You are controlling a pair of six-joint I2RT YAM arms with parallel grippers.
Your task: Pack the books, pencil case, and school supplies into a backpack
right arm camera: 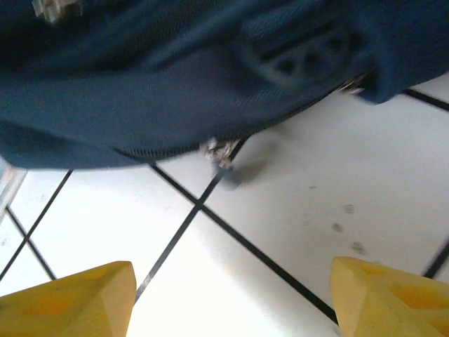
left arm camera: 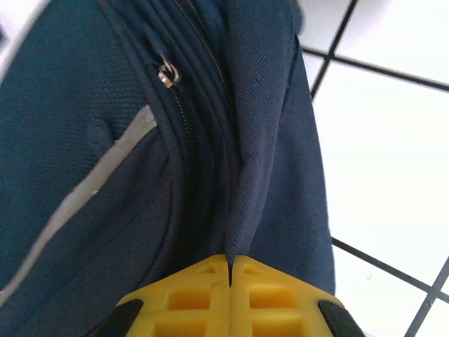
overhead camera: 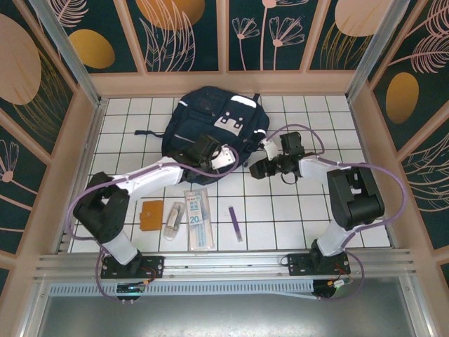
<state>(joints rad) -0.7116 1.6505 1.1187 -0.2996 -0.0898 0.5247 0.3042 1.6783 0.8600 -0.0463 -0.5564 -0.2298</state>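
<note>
The step looks to be opening the backpack, a fold of its fabric pinched in the pressed-together left claw, while the spread right claw must next close on the zip pull just ahead.

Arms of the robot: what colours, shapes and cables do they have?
Both the left arm and the right arm have white links between bulky black joints, on black base plates. A lilac cable loops along each. The fingers are yellow, blocky plastic with hollow cells.
</note>
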